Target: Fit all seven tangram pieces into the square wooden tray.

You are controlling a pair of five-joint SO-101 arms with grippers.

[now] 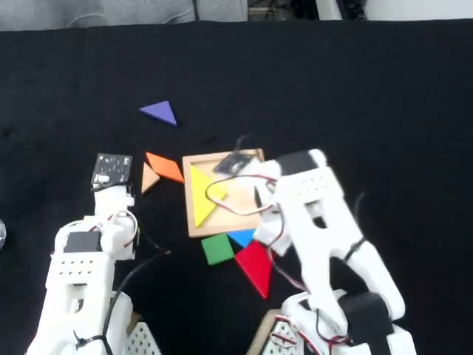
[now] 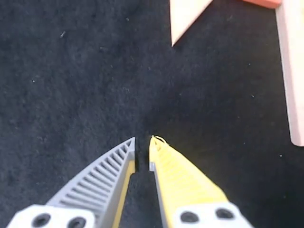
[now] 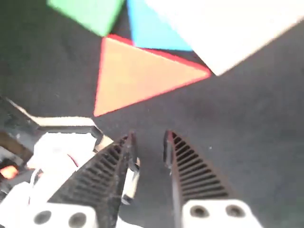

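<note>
High view: a square wooden tray (image 1: 194, 225) sits near the middle of a black worktop (image 1: 384, 96). A yellow triangle (image 1: 201, 194) lies inside it, against the side nearer the worktop's left edge. Just outside that side lie an orange parallelogram (image 1: 165, 167) and a small tan triangle (image 1: 149, 179), touching each other. A purple triangle (image 1: 160, 112) lies apart from them, toward the far edge. Along the tray's near side, a green square (image 1: 216, 248), a blue triangle (image 1: 242, 237) and a red triangle (image 1: 256, 266) cluster close together. The left arm (image 1: 89, 259) rises from the near left corner; the right arm (image 1: 314, 207) leans over the tray's right part.

Left wrist view: the left claw (image 2: 142, 142), one finger grey and one yellow, is nearly closed with a thin gap and holds nothing. It hangs over bare black cloth near the tan triangle and the tray's edge.

Right wrist view: the right claw (image 3: 148, 140), with black ribbed fingers, is slightly parted and empty. The red triangle lies close beyond its tips, with the green square, the blue triangle and a tray corner beyond that.
</note>
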